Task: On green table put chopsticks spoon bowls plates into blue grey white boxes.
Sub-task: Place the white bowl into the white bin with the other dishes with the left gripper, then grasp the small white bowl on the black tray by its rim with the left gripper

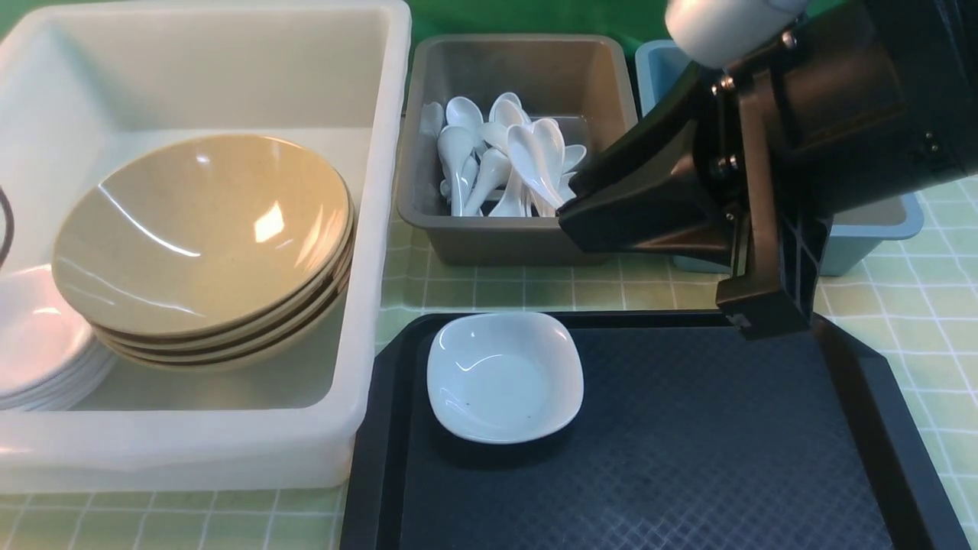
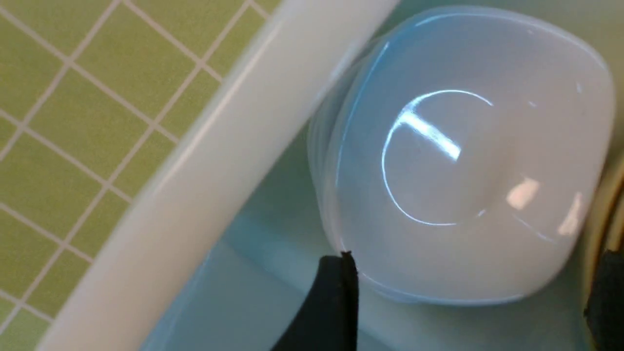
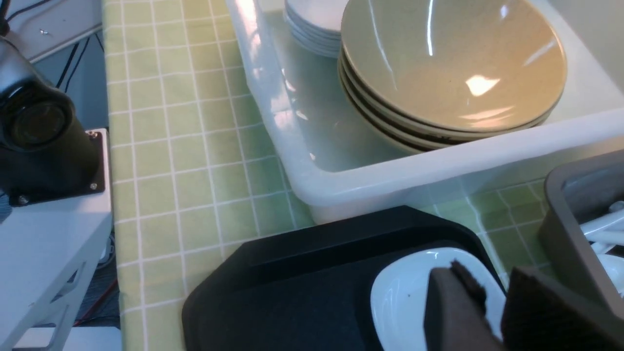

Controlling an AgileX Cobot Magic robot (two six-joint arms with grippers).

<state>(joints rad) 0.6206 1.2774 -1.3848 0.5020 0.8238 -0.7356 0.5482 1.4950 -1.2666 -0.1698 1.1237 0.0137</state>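
Down on the black plastic tray (image 1: 688, 458) sits a small white square dish (image 1: 504, 376), near the tray's far left corner. The right gripper (image 3: 487, 287) hangs high in the air, well above the tray. Its two black fingers (image 3: 453, 312) are almost together, with just a thin gap and nothing between them. Behind the tray is a grey plastic box (image 1: 489, 241) with a heap of white spoons (image 1: 504, 164) inside. A blue plastic box (image 1: 879, 233) stands beside it, mostly hidden by the right arm. To the left is a big white plastic box (image 1: 378, 229). It holds a stack of round tan bowls (image 1: 202, 237) and a stack of white plates (image 1: 38, 336), side by side. The left gripper (image 2: 473, 273) hovers over the white plates with its fingers spread wide, holding nothing. Everything rests on the green checked table (image 1: 917, 305).
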